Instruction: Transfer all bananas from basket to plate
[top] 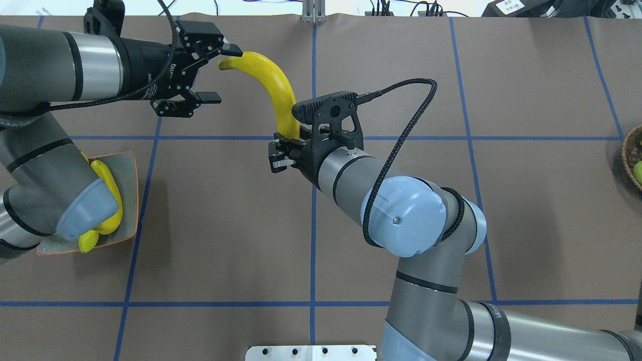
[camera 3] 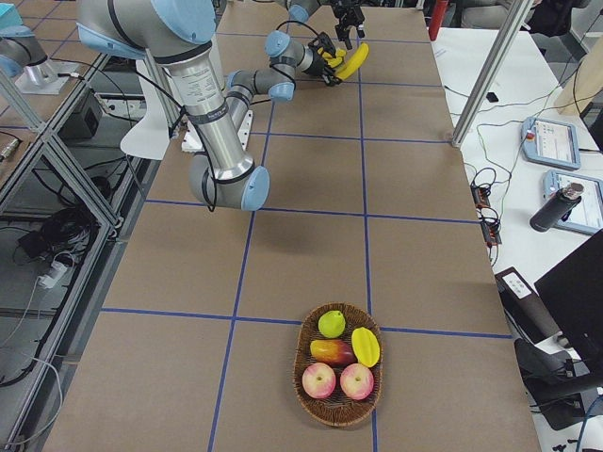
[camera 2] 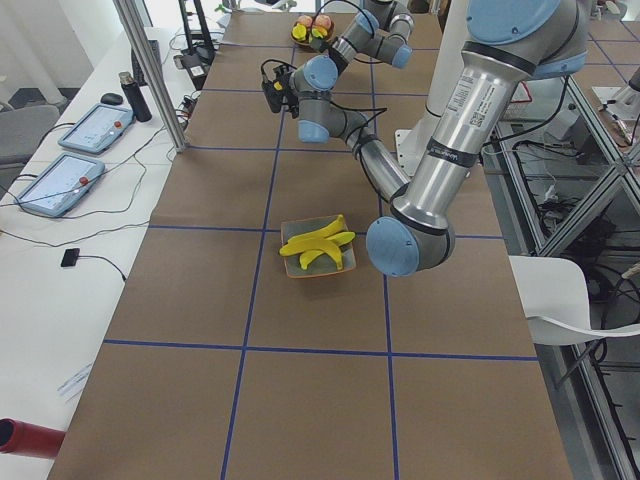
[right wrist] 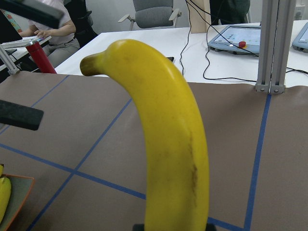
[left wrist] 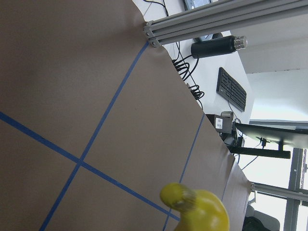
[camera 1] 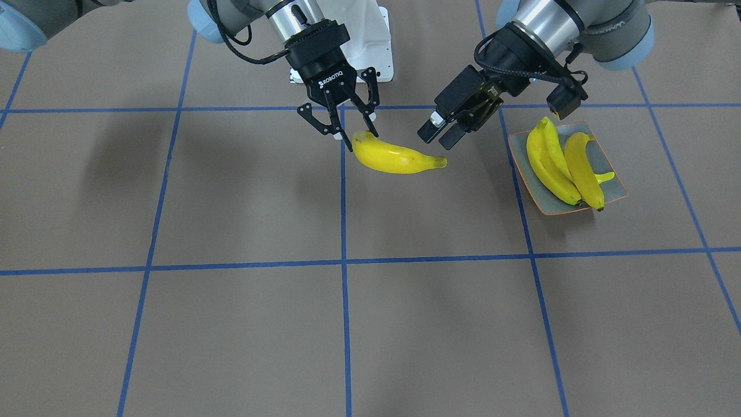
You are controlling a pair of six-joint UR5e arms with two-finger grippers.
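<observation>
Right gripper (camera 1: 354, 132) clamps banana (camera 1: 399, 159) by one end, fruit aloft. Left gripper (top: 225, 72) stands wide, stem tip at its mouth, beside one finger. Advise: advance left, centre stem, close firmly, then release right.

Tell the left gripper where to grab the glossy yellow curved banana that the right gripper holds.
Take the yellow curved banana by its free, tapering stem end, coming in from the robot's left. The right gripper clamps the opposite end, and the open left gripper faces this tip.
</observation>
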